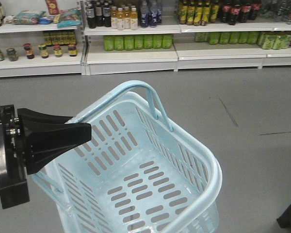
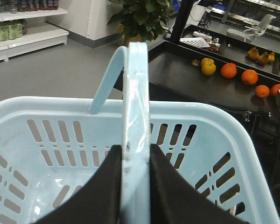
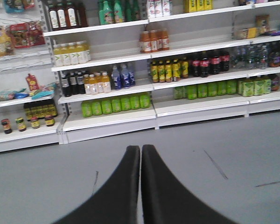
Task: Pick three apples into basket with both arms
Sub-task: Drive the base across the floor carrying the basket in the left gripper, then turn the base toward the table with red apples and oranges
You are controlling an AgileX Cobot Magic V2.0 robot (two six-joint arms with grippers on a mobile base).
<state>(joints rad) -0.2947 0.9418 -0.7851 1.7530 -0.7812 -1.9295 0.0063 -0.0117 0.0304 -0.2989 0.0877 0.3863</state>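
Above the grey floor [image 1: 262, 97], you have one basket [image 1: 199, 160] hanging tilted by one handle [image 2: 135, 84], which the left gripper [image 2: 134, 148] clamps from both sides. Your right gripper [image 3: 140, 156] points level toward the shelves [image 3: 200, 105], fingers pressed together on nothing. Four oranges [image 2: 228, 70] sit on the counter [image 2: 177, 72].

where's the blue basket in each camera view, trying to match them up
Exterior front: the pale blue basket fills the centre and bottom, handle toward the shelves.
Left wrist: it spans the lower half, its handle rising up the middle.
Right wrist: not in it.
Shared landmark: the green bottles on the white shelves, top centre in front, top left in left wrist, centre in right wrist.
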